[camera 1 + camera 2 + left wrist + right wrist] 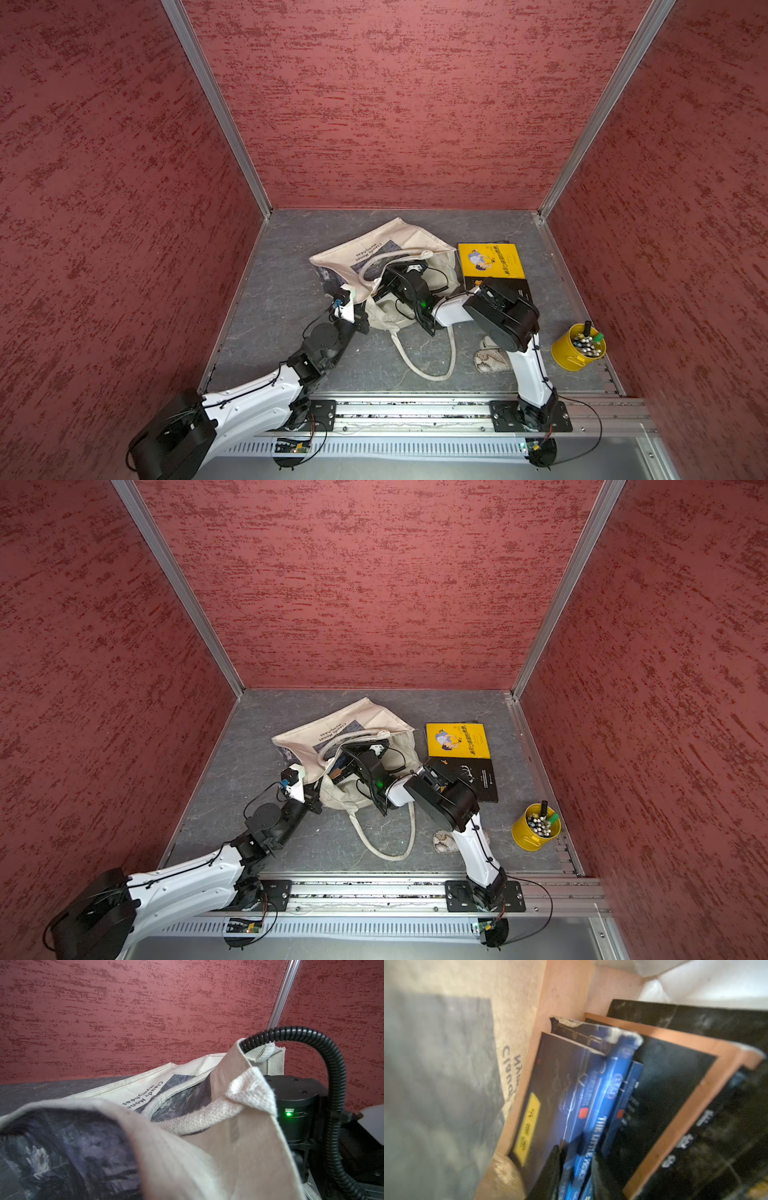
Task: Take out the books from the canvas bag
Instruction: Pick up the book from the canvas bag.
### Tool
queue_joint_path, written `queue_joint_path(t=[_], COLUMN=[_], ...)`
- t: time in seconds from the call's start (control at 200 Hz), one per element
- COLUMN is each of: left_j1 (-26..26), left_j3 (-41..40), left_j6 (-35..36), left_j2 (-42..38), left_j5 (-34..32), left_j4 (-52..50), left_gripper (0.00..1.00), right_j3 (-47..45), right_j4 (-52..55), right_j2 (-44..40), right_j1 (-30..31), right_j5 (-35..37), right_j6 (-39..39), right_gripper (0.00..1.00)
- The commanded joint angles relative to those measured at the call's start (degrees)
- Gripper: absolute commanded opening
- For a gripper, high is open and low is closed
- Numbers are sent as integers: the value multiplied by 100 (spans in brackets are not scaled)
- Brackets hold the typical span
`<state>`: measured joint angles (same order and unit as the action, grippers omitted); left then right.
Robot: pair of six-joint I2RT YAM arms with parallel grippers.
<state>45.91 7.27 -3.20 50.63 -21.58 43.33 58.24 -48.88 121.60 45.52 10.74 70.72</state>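
**A:** Where were the books then?

**B:** Two were already out. A yellow book [490,259] lay flat on the table [291,291], and a black book [478,779] lay just beside it, partly under the right arm [498,316]. The rest sat inside the canvas bag [374,249], standing on edge and packed side by side.

**A:** And the grippers?

**B:** The left gripper [362,316] was pinched shut on the bag's near rim, which I took to be propping the mouth up. Its own camera saw the bag's cloth, the wall and part of the right arm. The right gripper [578,1172] was deep inside the mouth.

**A:** Holding anything?

**B:** That wrist view was blurred. Two dark fingers [554,1167] stood narrowly either side of the near edge of a blue book [602,1084]. I couldn't tell whether they had bitten on it.

**A:** What did the next move hinge on?

**B:** The blue book lay straight ahead of the right gripper. Its long axis ran away from the fingers toward the bag's bottom. It was wedged between a dark-covered book [560,1084] and a brown-bordered book [675,1095]. As I judged it, the pull would need to go straight back along that length and out through the mouth, or the neighbours might drag along. The right gripper was plainly the nearer one, since the left gripper had only cloth.
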Motion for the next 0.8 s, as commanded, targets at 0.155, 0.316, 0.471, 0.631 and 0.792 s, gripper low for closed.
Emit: queue_joint_path(t=[0.155, 0.316, 0.471, 0.631, 0.792], left_j1=[41, 34, 36, 34, 36], left_j3=[90, 122, 163, 172, 171], left_j6=[-35, -37, -23, -23, -18], left_j2=[21, 33, 41, 80, 55], left_j5=[291, 259, 235, 244, 247], left_j4=[471, 398, 324, 336, 318], left_gripper=[0, 0, 0, 0, 0], right_j3=[-665, -1354, -2082, -2121, -2167], right_j4=[-582, -419, -341, -331, -699], right_j2=[-772, -1404, -1957, -1866, -1611], right_j1=[-49, -34, -17, -25, -26], right_j5=[141, 257, 525, 389, 65], right_j6=[160, 348, 600, 496, 700], right_gripper=[12, 7, 7, 28, 40])
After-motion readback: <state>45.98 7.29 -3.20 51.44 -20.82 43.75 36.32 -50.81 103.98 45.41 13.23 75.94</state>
